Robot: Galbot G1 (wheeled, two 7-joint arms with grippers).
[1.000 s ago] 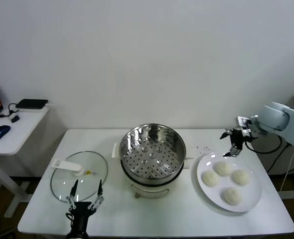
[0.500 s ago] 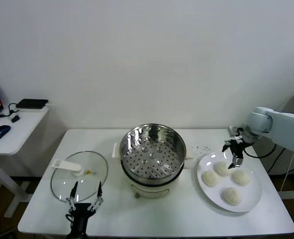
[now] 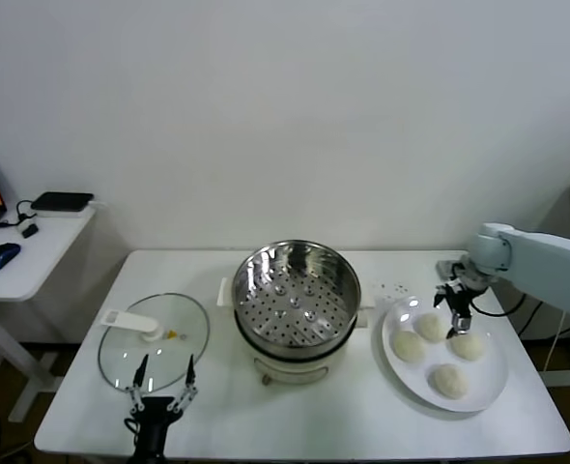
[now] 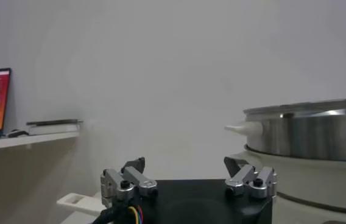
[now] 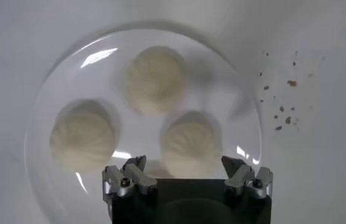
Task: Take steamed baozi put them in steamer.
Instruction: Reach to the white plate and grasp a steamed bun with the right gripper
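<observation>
Several creamy-white baozi lie on a white plate (image 3: 489, 383) at the table's right; one (image 3: 432, 327) sits nearest the steamer, another (image 3: 449, 380) at the front. My right gripper (image 3: 451, 317) hangs open just above the back of the plate, over the baozi. In the right wrist view its open gripper (image 5: 184, 163) holds nothing, a baozi (image 5: 192, 146) lies right below it, and two others (image 5: 156, 79) (image 5: 83, 139) lie farther off. The shiny steamer (image 3: 295, 295) stands mid-table with nothing inside. My left gripper (image 3: 166, 372) waits open at the front left.
A round glass lid (image 3: 155, 340) with a white handle lies left of the steamer, just beyond the left gripper. Small crumbs (image 5: 282, 112) dot the table beside the plate (image 5: 222, 85). A side desk (image 3: 29, 246) with a mouse stands far left. The steamer's wall (image 4: 313, 131) fills the left wrist view's side.
My right gripper has moved in a little and dropped lower, from beside the plate to over the baozi at its back. The left arm stayed put.
</observation>
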